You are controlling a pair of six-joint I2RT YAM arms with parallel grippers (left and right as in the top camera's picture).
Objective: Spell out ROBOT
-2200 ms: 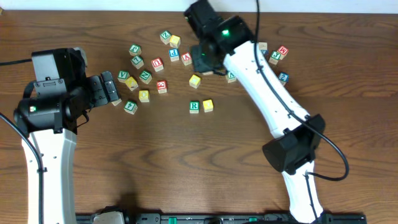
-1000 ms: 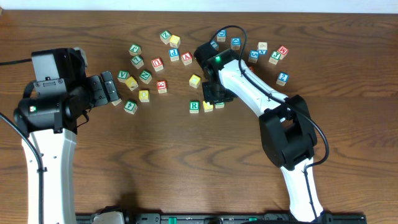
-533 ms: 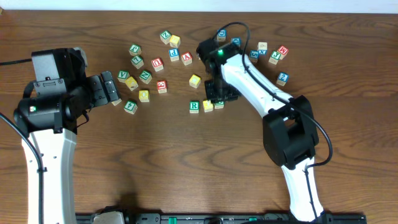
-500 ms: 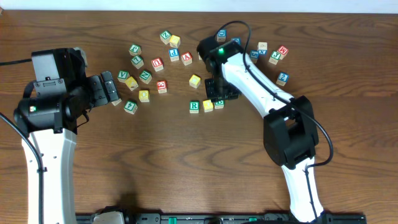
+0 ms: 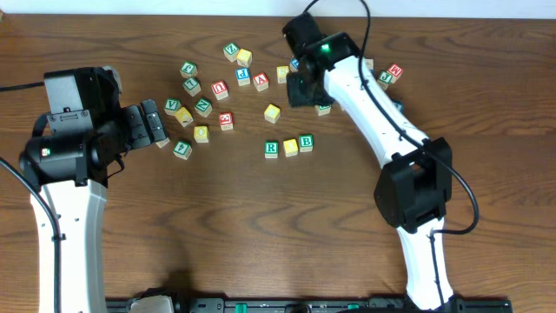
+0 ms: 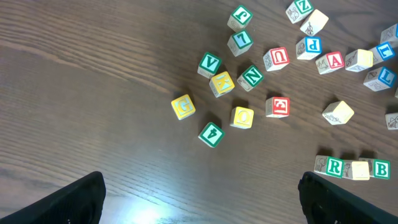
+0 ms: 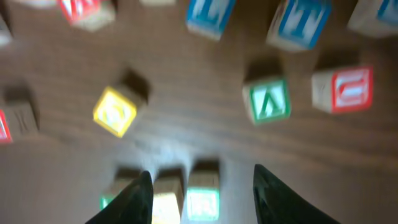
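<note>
A row of three cubes stands in the middle of the table: green R (image 5: 271, 149), a yellow-topped cube (image 5: 290, 147) and green B (image 5: 306, 143), touching side by side. The row also shows in the left wrist view, with the R (image 6: 334, 166) at its left end. A second loose yellow-topped cube (image 5: 273, 112) lies behind the row. My right gripper (image 5: 300, 89) is open and empty, raised above and behind the row; its view shows the B (image 7: 203, 200) between the jaws, far below. My left gripper (image 5: 152, 123) is open and empty at the left. I cannot pick out the blue T.
Several other lettered cubes lie scattered at the back: a cluster with a yellow O (image 6: 242, 117) and a green 4 (image 6: 211, 133) near my left gripper, red and blue cubes (image 5: 244, 76) behind the row, and more at the far right (image 5: 395, 109).
My right gripper set the green B down to the right of the yellow cube, let go of it, and rose back toward the far cluster. The left arm has not moved.
</note>
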